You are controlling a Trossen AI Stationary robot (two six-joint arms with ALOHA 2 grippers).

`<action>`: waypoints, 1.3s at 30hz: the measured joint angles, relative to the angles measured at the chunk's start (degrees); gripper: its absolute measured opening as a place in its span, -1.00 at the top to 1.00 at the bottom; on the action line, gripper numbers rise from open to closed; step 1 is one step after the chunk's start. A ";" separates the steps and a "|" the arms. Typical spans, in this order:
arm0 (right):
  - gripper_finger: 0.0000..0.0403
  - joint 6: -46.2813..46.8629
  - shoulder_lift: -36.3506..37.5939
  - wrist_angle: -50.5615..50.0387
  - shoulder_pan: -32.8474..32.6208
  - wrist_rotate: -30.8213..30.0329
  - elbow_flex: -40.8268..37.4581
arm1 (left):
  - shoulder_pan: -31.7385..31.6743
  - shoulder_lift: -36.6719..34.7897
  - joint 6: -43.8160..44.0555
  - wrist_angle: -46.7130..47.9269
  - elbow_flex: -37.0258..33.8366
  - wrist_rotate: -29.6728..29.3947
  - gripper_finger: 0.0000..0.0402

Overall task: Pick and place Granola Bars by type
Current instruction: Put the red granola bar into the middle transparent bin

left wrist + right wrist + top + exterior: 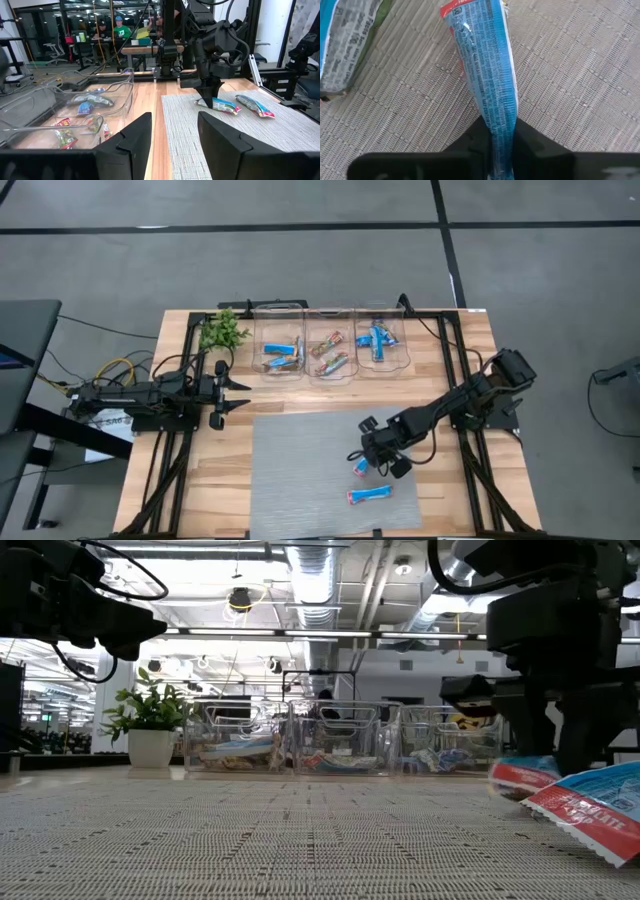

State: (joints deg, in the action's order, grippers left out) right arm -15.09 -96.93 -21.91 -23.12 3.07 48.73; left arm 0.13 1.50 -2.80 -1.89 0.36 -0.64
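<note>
A blue-and-white granola bar [487, 70] lies on the grey mat [300, 480], with my right gripper [366, 464] shut on its far end. A second blue bar [369, 496] lies flat on the mat just beside it, toward the table's near edge, and also shows in the right wrist view [345, 45]. Three clear bins stand at the far edge: the left one [280, 350] and the right one [382, 345] hold blue bars, the middle one [332, 352] multicoloured bars. My left gripper [235, 393] waits open at the table's left, fingers level. My right gripper pinches the blue bar between its two fingers at one end of the wrapper [501, 131], which is squeezed narrow there. The fingers come from above, slanting steeply down. The bar stretches away from them, its other end [470, 12] on the mat.
A small green plant [222, 332] stands left of the bins. Black frame rails [455, 380] run along the table's sides. The mat's left half is bare weave. People sit at desks in the room beyond the table [117, 27].
</note>
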 joint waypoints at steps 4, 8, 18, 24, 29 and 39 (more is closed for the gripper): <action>0.82 1.57 1.48 0.84 0.94 -0.24 -0.08 | 0.01 0.00 0.01 0.00 0.02 0.00 0.23; 0.81 1.61 4.23 3.28 2.86 -0.20 -0.09 | 0.00 0.00 0.01 0.00 0.02 0.00 0.23; 0.82 9.33 12.76 20.71 10.30 0.03 -0.05 | -0.01 0.00 0.01 0.00 0.00 0.00 0.23; 0.81 16.08 17.24 32.12 15.04 0.02 -0.05 | 0.01 0.00 0.00 0.00 0.02 0.00 0.23; 0.81 18.62 19.99 36.14 17.30 0.04 0.06 | 0.01 0.00 0.00 0.00 0.00 0.00 0.23; 0.81 18.58 19.80 35.92 19.87 0.23 0.02 | 0.00 0.00 0.01 -0.01 0.01 -0.02 0.23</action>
State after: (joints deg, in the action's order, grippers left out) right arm 3.50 -77.13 14.01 -3.24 3.30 48.75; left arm 0.13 1.50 -2.79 -1.91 0.37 -0.67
